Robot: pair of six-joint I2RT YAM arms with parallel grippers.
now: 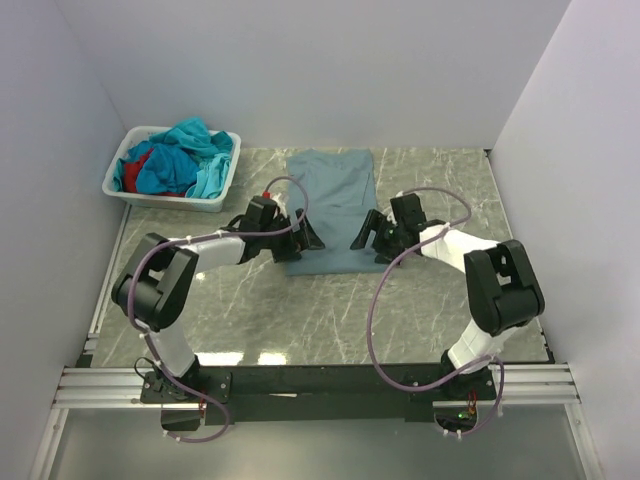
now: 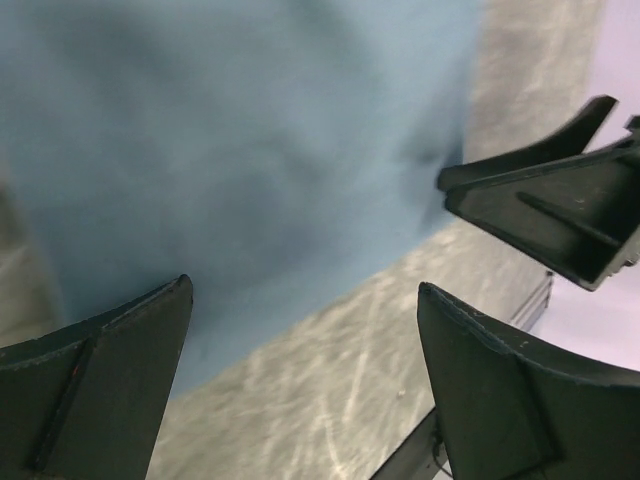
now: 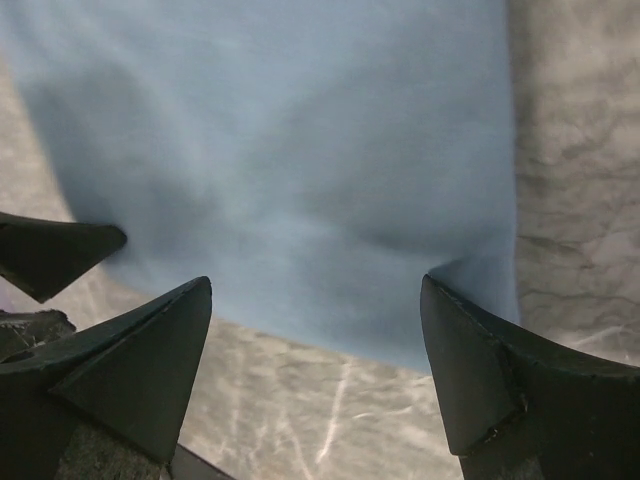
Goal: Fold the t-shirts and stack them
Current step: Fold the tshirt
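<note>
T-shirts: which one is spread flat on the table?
The grey-blue t-shirt, lying by the left gripper and right gripper; the teal, blue and red shirts sit crumpled in the white basket.

One shirt laid flat, one basket of more, two arms.
One dusty grey-blue t-shirt (image 1: 330, 200) lies on the single marbled tabletop (image 1: 300, 320). One white plastic basket (image 1: 165, 201) holds a heap of crumpled shirts in three colours: teal cloth (image 1: 200, 135), blue cloth (image 1: 165, 172) and red cloth (image 1: 139, 161). How many shirts make up the heap cannot be told. There are two robot arms, the left arm (image 1: 205, 248) and the right arm (image 1: 465, 252). There are two claws, the left claw (image 1: 306, 238) and the right claw (image 1: 367, 236), each with two dark fingers.
</note>
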